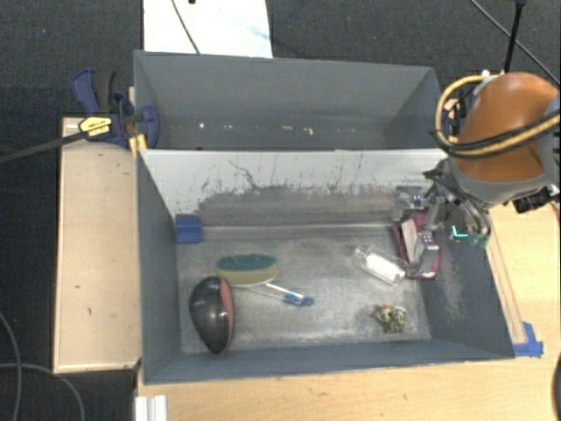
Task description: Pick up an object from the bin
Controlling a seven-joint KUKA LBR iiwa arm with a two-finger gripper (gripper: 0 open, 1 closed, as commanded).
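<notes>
The hand [419, 246] sits just right of a small white bottle [379, 267]; whether it is released or clenched, I cannot tell. In front of the bottle, a speckled lump [391, 317] is hard to make out.

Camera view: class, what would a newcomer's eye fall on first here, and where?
The orange-capped arm reaches in from the right, its gripper low at the right side of the grey bin, beside a small white object. At the lower left lie a dark computer mouse and a green-headed brush.
</notes>
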